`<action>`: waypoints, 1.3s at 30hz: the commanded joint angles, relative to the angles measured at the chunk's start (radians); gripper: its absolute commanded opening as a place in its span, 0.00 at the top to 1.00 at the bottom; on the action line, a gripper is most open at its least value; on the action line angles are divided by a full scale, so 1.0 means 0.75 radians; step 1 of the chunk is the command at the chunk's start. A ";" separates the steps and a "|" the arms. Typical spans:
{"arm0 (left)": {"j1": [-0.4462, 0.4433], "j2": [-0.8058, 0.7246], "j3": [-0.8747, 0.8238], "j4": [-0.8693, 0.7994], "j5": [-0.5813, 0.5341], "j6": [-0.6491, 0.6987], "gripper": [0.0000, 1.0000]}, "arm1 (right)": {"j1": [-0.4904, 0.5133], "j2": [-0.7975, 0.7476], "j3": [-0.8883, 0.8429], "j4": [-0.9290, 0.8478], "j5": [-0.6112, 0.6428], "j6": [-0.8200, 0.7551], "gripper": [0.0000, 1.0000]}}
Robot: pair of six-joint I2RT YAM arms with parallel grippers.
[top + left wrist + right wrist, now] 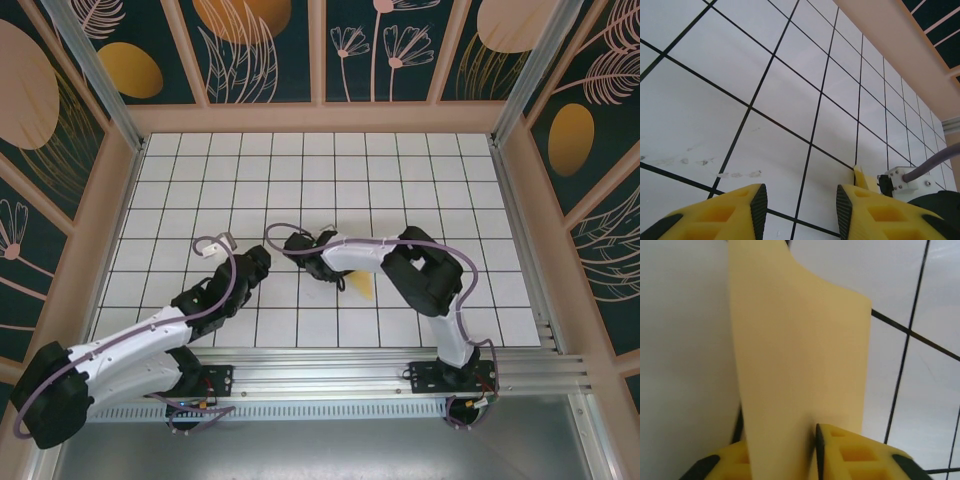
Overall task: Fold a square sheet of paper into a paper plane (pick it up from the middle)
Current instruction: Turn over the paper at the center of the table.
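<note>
Paper plane (800,355): yellow, plain, no print. In the right wrist view it ran up from the gap between the two fingers (850,455) of my right end effector (782,452). The black pad of one finger touched its edge. The broad face of the paper hid the gap itself, so I could not tell whether the fingers pinched it or merely stood on either side of it.

From above, a narrow yellow piece showed on the desk (400,160), tucked under my right forearm and just beside that end effector, toward the near middle rows of tiles.

My left end effector (801,205) was spread, with nothing between its yellow fingers and bare tile beyond them. From above it sat near the right one, on its left, and apart from the paper.

Counts:
- paper planes: one
- arms: two
- end effectors: two, each with two fingers

Surface: white desk ruled into square tiles by black grid lines (812,135). Faint grey scuff marks (700,161) lay on two neighbouring tiles in the left wrist view. An aluminium rail (330,372) ran along the near edge and carried both arm bases.

Room: a peach-coloured frame (320,117) enclosed the desk. It held dark panels (265,50) printed with pale leaf and flower outlines and orange ovals.
</note>
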 commanded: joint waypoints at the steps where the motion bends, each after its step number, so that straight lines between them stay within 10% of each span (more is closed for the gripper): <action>1: 0.007 -0.022 -0.022 -0.050 -0.039 -0.013 0.56 | 0.029 0.020 0.058 0.021 -0.188 0.065 0.64; 15: 0.008 0.251 0.118 0.040 0.158 0.078 0.55 | -0.128 -0.609 -0.307 0.510 -0.794 0.015 0.26; 25: 0.009 0.607 0.270 0.207 0.511 0.135 0.56 | -0.636 -0.906 -0.907 1.029 -1.676 0.054 0.86; 39: 0.008 0.862 0.354 0.333 0.679 0.045 0.59 | -0.674 -0.718 -0.907 1.052 -1.760 -0.017 0.91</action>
